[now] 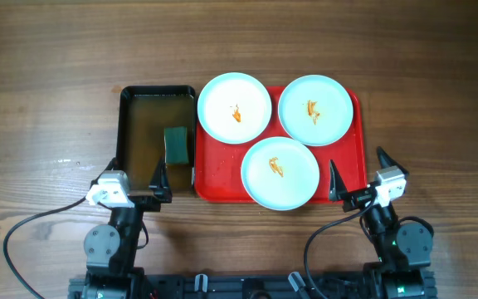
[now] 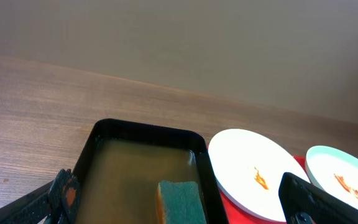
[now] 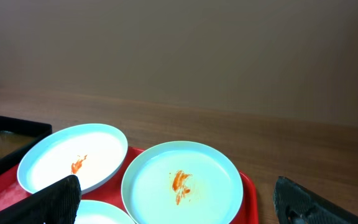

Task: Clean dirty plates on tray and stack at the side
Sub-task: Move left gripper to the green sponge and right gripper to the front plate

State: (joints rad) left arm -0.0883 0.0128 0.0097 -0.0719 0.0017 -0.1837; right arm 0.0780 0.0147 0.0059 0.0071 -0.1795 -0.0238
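1. Your left gripper (image 1: pixel 135 178) hangs over the near end of the black rectangular basin (image 1: pixel 123 124). Its two fingers are wide apart and hold nothing. Your right gripper (image 1: pixel 359 172) sits by the near right corner of the big red plastic tray (image 1: pixel 218 178). It is wide apart and empty too.
2. The three round pale mint-white plates lie flat on the tray: the back-left plate (image 1: pixel 235 108), the back-right plate (image 1: pixel 314 110) and the front plate (image 1: pixel 280 172). Each has a small orange smear in the middle, so I think no cleaning is done yet.
3. I think your first job is to get the green sponge (image 1: pixel 175 144). It sits in the brown water by the basin's right wall.
4. Come straight down on the sponge and pinch its long sides.
5. Keep one finger off the basin wall, because the gap there is thin.
6. The back-left plate pokes over the tray rim, close to the basin. The plates crowd together, and I cannot tell if they touch.
7. Lift a plate by its outer rim.
8. The brown wooden table (image 1: pixel 48 100) shows bare wood right of the tray. That looks like a good side for the stack.
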